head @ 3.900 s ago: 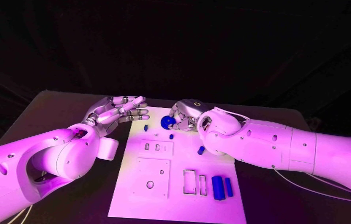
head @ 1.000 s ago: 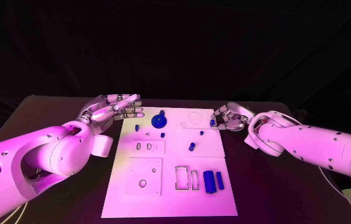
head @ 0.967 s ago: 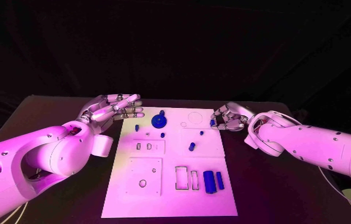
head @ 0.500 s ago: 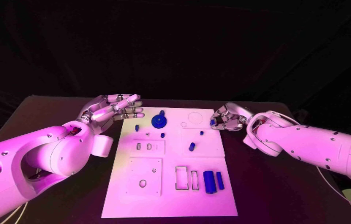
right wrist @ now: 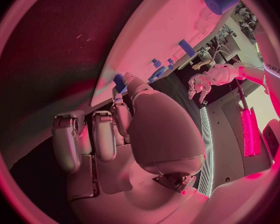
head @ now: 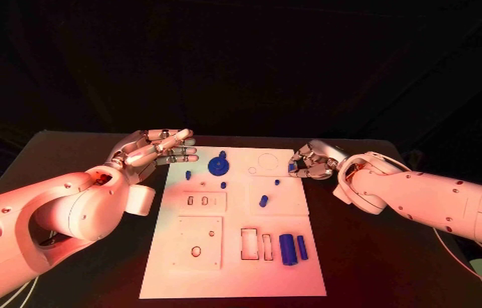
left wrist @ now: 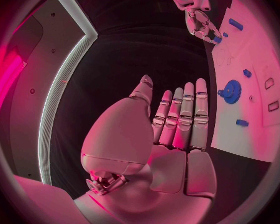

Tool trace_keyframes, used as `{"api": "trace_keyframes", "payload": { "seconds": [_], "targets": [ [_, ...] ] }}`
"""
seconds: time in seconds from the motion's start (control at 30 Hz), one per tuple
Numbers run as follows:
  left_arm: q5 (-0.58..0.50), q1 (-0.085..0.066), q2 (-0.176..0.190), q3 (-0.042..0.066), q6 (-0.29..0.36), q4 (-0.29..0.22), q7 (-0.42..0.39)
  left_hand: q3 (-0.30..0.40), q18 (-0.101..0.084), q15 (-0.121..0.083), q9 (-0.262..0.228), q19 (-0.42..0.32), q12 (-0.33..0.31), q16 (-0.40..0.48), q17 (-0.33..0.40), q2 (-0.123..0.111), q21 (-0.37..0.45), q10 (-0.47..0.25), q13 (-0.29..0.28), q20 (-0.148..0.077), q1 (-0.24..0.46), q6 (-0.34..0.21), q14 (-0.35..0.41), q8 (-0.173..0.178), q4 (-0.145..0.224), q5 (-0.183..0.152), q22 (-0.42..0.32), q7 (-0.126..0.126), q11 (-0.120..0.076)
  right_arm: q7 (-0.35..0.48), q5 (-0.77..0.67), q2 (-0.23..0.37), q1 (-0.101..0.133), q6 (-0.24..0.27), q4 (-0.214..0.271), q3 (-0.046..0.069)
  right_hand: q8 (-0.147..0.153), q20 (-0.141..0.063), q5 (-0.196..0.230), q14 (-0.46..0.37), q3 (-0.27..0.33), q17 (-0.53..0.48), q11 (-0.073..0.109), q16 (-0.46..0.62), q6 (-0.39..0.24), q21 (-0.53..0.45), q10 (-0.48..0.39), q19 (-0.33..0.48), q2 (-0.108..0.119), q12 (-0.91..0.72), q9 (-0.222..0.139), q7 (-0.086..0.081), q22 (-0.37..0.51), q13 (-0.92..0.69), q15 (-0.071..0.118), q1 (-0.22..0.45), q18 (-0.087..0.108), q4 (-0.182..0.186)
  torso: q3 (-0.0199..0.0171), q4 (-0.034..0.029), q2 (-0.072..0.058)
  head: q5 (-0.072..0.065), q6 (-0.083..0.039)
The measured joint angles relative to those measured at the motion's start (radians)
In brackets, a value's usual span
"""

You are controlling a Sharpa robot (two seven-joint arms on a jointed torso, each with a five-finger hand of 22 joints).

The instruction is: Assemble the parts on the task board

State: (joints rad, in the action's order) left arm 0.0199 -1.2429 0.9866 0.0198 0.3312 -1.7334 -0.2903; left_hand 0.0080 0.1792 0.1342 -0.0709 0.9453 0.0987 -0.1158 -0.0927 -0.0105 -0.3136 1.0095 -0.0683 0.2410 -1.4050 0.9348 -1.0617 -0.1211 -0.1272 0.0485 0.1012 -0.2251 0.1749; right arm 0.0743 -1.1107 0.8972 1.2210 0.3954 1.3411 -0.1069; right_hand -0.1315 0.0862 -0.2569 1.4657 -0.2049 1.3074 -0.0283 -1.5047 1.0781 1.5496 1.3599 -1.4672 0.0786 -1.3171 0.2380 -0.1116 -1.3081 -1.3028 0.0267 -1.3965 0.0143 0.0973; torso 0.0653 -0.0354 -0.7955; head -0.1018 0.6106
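The white task board point(head: 231, 280) lies in the middle of the black table. A blue gear point(head: 218, 165) sits near its far end, also in the left wrist view point(left wrist: 231, 91). Small blue pegs point(head: 263, 200) are scattered over the far half, and two long blue blocks point(head: 288, 248) lie near the front right. My right hand point(head: 313, 160) hovers at the board's far right edge, fingers curled, closing on a small blue part point(head: 292, 167) at its fingertips point(right wrist: 119, 80). My left hand point(head: 156, 149) hangs open beside the far left corner, fingers stretched out point(left wrist: 180, 119).
Rectangular slots point(head: 253, 244) and round holes point(head: 196, 251) are cut in the board's near half. A circular outline point(head: 268, 160) marks the far end close to my right hand. Bare black table point(head: 382, 266) runs along both sides of the board.
My right hand has left the gear and withdrawn to the board's far right edge, then crept slightly back toward the board. The left hand has stayed put.
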Motion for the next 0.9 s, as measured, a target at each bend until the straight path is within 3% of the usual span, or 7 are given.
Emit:
{"api": "trace_keyframes", "payload": {
  "seconds": [0.1,0.2,0.57,0.73,0.9],
  "targets": [
    [0.000,0.000,0.000,0.000,-0.001,0.001,0.000,0.000,0.000,0.000,0.000,0.000,0.000,0.000,0.000,0.000,0.000,0.000,0.000,0.000,0.000,0.000,0.000,0.000,0.000,0.000,0.000,0.000,0.000,-0.001,0.001,0.002,0.000,0.018,0.011,0.001,-0.007,-0.003,-0.011,0.001,-0.005,0.000,0.003,-0.004,0.010,0.004,0.003,0.003,-0.003,-0.002,0.002,0.009,0.000,-0.005,0.006,0.002,0.000,-0.002,0.0001,0.0000,0.000,0.001,0.002],
    [0.000,0.000,0.000,0.000,-0.001,0.003,0.001,0.000,0.000,0.000,0.000,0.000,0.000,0.000,0.000,0.000,0.000,0.000,0.000,0.000,0.000,0.000,0.000,0.000,0.000,0.000,0.000,0.000,0.000,-0.004,0.001,0.007,0.000,0.037,0.031,0.002,-0.012,-0.006,-0.014,0.001,-0.008,0.000,0.007,-0.004,0.013,0.004,0.007,-0.001,-0.009,-0.004,0.002,0.006,0.000,-0.005,0.006,0.006,0.000,0.001,0.0000,-0.0004,0.001,0.002,0.002],
    [0.000,0.001,-0.005,-0.001,-0.003,0.026,0.001,0.000,0.000,0.000,0.000,0.000,0.000,0.001,0.000,0.004,0.000,0.000,0.000,0.000,-0.004,0.000,0.000,0.000,0.000,0.000,0.000,0.000,0.000,-0.091,-0.021,0.016,0.036,0.089,0.192,0.008,-0.012,-0.010,-0.028,0.001,-0.014,0.000,0.004,-0.004,0.013,0.013,0.010,0.003,-0.022,-0.004,0.002,0.006,0.000,-0.005,0.013,0.019,0.000,0.006,0.0007,-0.0010,0.009,0.010,0.008],
    [0.000,0.001,-0.014,-0.003,-0.004,0.040,0.002,0.000,0.000,0.000,0.000,0.000,0.000,0.004,0.000,0.004,0.000,0.000,0.000,0.000,-0.004,0.000,0.000,0.000,0.000,0.000,0.000,0.000,0.000,-0.160,-0.071,-0.033,0.042,0.090,0.253,0.008,-0.012,-0.010,-0.028,0.001,-0.013,0.000,0.004,-0.004,0.013,0.017,0.010,0.003,-0.026,-0.004,0.002,0.006,0.000,-0.005,0.013,0.023,0.000,0.006,0.0017,-0.0021,0.017,0.020,0.017],
    [0.000,0.001,-0.025,-0.006,-0.005,0.052,0.002,0.000,0.000,0.000,0.000,0.000,-0.002,0.004,0.000,0.004,0.000,0.000,0.000,0.000,-0.004,0.000,0.000,0.000,0.000,0.000,0.000,0.000,0.000,-0.219,-0.125,-0.106,0.042,0.082,0.270,0.003,-0.012,-0.010,-0.028,0.001,-0.013,0.000,0.004,-0.004,0.013,0.017,0.009,0.003,-0.027,-0.004,0.002,0.006,0.000,-0.003,0.013,0.024,0.000,0.006,0.0026,-0.0054,0.025,0.036,0.027]
  ]
}}
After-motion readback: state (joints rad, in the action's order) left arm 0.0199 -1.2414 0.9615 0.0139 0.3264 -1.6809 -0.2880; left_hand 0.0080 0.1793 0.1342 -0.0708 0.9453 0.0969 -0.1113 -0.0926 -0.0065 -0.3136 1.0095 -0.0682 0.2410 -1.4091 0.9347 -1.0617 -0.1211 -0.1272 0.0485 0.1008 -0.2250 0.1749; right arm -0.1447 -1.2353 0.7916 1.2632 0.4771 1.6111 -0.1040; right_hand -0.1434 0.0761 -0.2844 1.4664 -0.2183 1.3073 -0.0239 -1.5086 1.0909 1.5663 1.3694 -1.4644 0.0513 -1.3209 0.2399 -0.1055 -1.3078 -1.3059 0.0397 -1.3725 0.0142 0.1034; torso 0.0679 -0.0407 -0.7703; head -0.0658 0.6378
